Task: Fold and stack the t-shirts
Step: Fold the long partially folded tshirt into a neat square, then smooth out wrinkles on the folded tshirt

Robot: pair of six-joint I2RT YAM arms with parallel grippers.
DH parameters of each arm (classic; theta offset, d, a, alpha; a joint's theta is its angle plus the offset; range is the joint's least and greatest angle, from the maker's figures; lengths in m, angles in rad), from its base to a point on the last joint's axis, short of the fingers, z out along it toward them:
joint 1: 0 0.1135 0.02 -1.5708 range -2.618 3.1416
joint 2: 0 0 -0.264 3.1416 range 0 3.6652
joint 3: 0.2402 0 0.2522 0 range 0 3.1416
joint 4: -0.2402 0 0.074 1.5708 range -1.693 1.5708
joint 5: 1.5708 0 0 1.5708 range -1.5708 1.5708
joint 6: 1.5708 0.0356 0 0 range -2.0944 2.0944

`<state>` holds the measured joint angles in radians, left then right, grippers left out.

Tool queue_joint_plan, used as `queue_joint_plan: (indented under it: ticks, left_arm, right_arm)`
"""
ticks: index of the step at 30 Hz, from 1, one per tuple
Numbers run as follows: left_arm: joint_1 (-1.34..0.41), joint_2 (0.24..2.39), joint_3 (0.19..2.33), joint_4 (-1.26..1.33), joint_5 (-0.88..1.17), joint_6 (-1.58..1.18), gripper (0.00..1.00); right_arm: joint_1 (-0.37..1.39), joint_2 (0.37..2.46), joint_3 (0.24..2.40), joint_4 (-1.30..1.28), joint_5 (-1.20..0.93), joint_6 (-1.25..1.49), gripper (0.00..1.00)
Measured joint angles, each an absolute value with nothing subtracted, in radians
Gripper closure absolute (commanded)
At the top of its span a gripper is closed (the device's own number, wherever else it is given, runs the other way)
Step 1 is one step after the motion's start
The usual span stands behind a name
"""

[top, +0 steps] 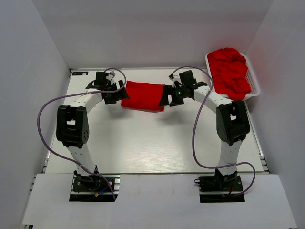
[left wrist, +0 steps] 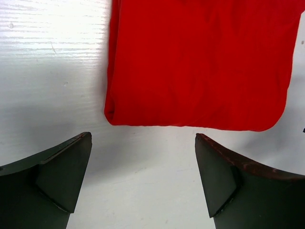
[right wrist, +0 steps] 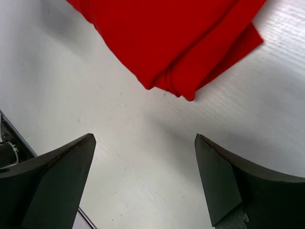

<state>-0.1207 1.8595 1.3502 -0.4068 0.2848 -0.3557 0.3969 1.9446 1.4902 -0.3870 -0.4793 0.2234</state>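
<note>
A folded red t-shirt (top: 143, 95) lies on the table at the back middle, between my two grippers. My left gripper (top: 115, 95) is open and empty just off its left end; the left wrist view shows the shirt's folded edge (left wrist: 200, 67) ahead of the open fingers. My right gripper (top: 167, 97) is open and empty just off its right end; the right wrist view shows a layered corner of the shirt (right wrist: 176, 43) ahead of it. More red t-shirts (top: 230, 71) lie crumpled in a heap in the white basket.
The white slotted basket (top: 256, 86) stands at the back right, against the right wall. White walls close in the table on three sides. The table's metal edge (right wrist: 14, 138) shows at the left of the right wrist view.
</note>
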Motion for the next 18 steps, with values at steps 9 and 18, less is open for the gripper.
queue_joint_plan:
  ticks: [9,18]
  left_arm:
    - [-0.120,1.873,1.348,-0.387,0.287,-0.311,0.00]
    - [-0.120,1.986,1.379,-0.381,0.291,-0.289,0.08]
  right_arm:
    - [0.431,1.979,1.508,-0.346,-0.524,0.233,0.10]
    - [0.459,2.083,1.600,-0.331,-0.541,0.253,0.10]
